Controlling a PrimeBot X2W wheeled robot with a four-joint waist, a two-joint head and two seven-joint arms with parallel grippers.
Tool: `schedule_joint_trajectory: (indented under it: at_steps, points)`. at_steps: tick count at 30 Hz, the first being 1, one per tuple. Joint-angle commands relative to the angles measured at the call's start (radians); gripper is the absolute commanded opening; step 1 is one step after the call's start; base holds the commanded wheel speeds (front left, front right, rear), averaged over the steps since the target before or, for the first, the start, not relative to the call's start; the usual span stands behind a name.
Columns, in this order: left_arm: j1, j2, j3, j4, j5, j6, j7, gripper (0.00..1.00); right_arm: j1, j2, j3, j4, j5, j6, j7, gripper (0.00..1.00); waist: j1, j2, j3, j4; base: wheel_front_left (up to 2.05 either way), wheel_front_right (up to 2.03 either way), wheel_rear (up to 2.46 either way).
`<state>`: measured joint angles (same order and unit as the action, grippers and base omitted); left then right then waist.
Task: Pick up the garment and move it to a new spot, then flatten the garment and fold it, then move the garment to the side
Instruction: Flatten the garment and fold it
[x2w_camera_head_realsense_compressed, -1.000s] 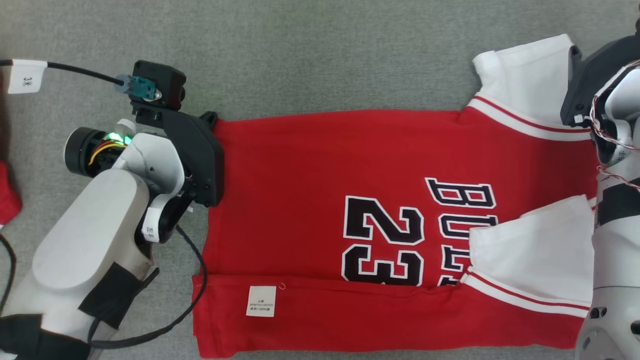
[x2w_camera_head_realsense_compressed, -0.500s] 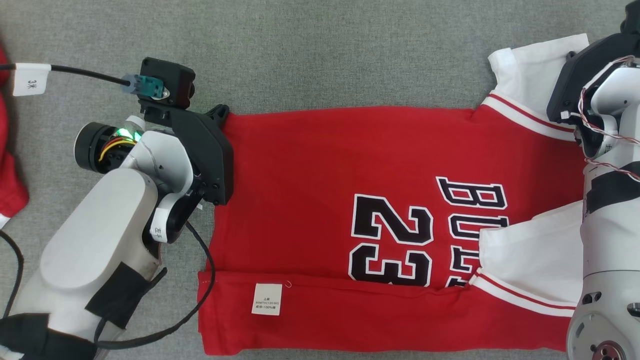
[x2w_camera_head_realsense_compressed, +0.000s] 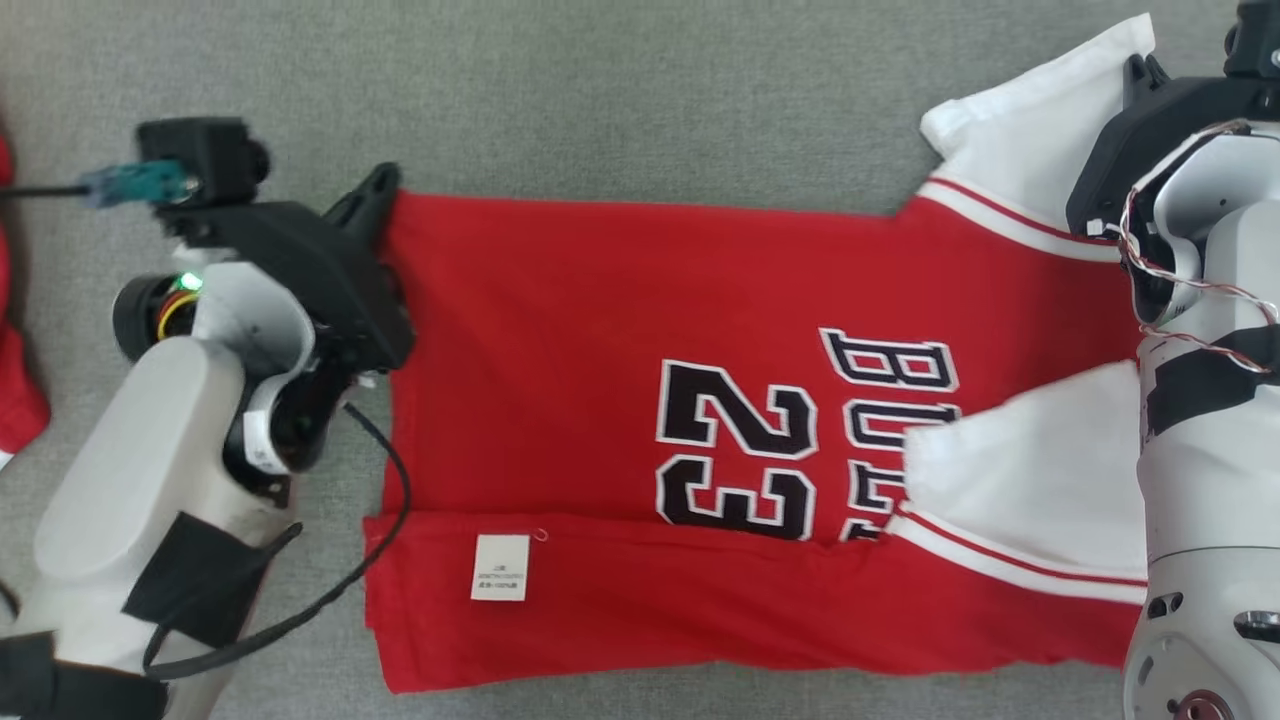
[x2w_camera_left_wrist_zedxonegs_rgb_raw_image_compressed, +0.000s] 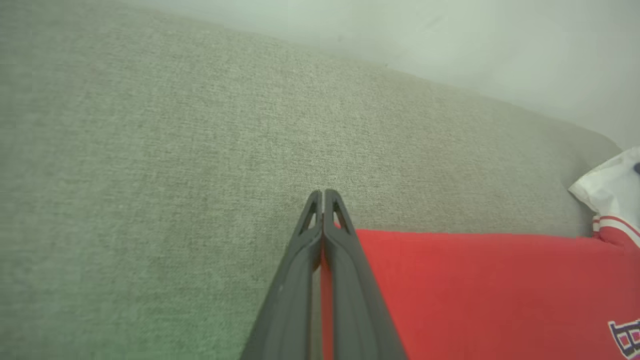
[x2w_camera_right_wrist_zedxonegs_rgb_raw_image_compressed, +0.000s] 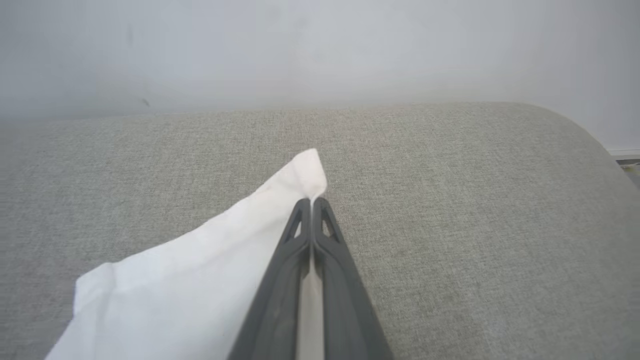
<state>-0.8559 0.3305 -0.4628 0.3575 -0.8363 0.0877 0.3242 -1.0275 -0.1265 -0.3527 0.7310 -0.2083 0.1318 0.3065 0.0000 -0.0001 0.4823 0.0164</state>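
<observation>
- while the head view has the red short-sleeved basketball jersey with white sleeves (x2w_camera_head_realsense_compressed: 600, 300) lying sideways on the desk covered in grey woven cloth (x2w_camera_head_realsense_compressed: 600, 90), its near edge already turned over with the small white care label (x2w_camera_head_realsense_compressed: 499, 567) showing, what worries you?
- the hold. the left gripper (x2w_camera_head_realsense_compressed: 375, 192) sits at the far hem corner and the right gripper (x2w_camera_head_realsense_compressed: 1137, 72) at the tip of the far white sleeve (x2w_camera_head_realsense_compressed: 1010, 130). i'd judge they're about to carry that far edge toward the near one. if one arm leads, the fold lands crooked.
- and the left wrist view?
- its fingers are clenched on a thin sliver of red cloth right at the corner. with so little fabric between them, a tug could pull it free and the hem would drop short.
- the right wrist view?
- that gripper is pinched tight on the sleeve's very point, with a bit of cloth poking past the tips. the sleeve looks floppy, so lifting by it may stretch it and leave the shoulder behind, bunching the red body. the nearer sleeve (x2w_camera_head_realsense_compressed: 1020, 480) lies over the print (x2w_camera_head_realsense_compressed: 740, 450) and could get dragged askew.
</observation>
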Motion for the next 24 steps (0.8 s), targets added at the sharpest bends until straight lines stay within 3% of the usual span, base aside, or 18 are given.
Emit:
schedule_joint_trajectory:
  at_steps: [1, 7, 12, 17, 20, 24]
  points:
    - [0.023, 0.004, 0.025, 0.02, -0.02, -0.004, -0.025, 0.0, 0.012, -0.005, 0.007, 0.01, 0.012, -0.002, -0.034, 0.0, 0.0, 0.0001, -0.027, -0.02, 0.0, 0.0, 0.0]
    - [0.075, 0.004, 0.06, 0.069, -0.058, -0.041, -0.09, 0.0, 0.035, -0.007, 0.119, 0.056, 0.12, -0.002, -0.114, 0.0, 0.0, 0.0001, -0.095, -0.046, 0.0, 0.0, 0.0]
    - [0.166, 0.018, 0.054, 0.06, -0.034, -0.057, -0.171, 0.0, 0.115, -0.046, 0.298, 0.013, 0.288, -0.002, -0.081, 0.0, 0.0, 0.0001, -0.161, -0.064, 0.0, 0.0, 0.0]
    - [0.279, 0.023, 0.025, 0.025, 0.02, -0.07, -0.285, 0.0, 0.292, -0.154, 0.451, -0.195, 0.5, -0.002, 0.031, 0.0, 0.0, 0.0001, -0.227, -0.077, 0.0, 0.0, 0.0]
    - [0.346, 0.011, 0.017, 0.007, 0.035, -0.054, -0.347, 0.0, 0.434, -0.225, 0.464, -0.367, 0.615, -0.002, 0.125, 0.0, 0.0, 0.0001, -0.255, -0.081, 0.0, 0.0, 0.0]
    - [0.421, -0.008, 0.003, -0.005, 0.055, -0.04, -0.416, 0.0, 0.615, -0.3, 0.418, -0.567, 0.683, -0.002, 0.237, 0.0, 0.0, 0.0001, -0.286, -0.087, 0.0, 0.0, 0.0]
